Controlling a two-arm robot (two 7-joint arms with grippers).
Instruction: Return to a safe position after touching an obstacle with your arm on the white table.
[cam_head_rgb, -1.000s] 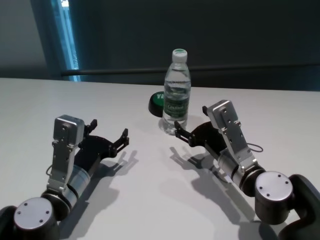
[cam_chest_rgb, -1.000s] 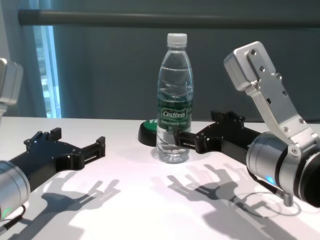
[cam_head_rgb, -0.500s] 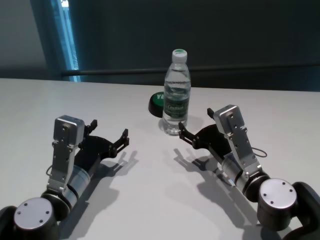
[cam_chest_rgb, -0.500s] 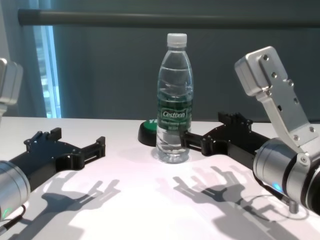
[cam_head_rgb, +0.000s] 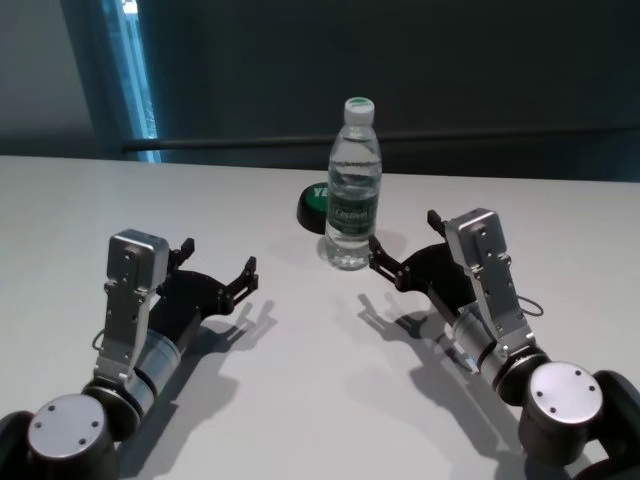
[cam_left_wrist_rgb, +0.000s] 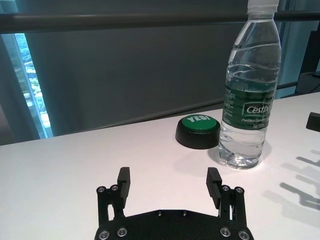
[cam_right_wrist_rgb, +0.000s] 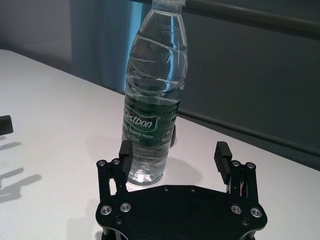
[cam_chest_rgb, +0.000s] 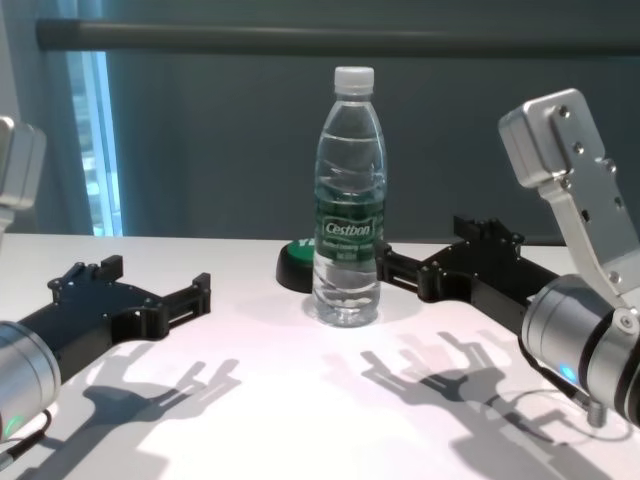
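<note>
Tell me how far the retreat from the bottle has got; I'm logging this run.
Done: the right hand, open, has come off the upright water bottle and sits just beside it. In hand: it is backing away over the white table. Left: a wider gap. The left hand rests open, well clear.

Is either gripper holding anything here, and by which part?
Nothing is held. The right gripper is open beside the bottle, apart from it; the left gripper is open over bare table.

Pretty bright overhead light here, so the white table (cam_head_rgb: 300, 400) glows while the backdrop stays dim. Both arms throw crisp dark shadows onto it, and everything looks sharp.
</note>
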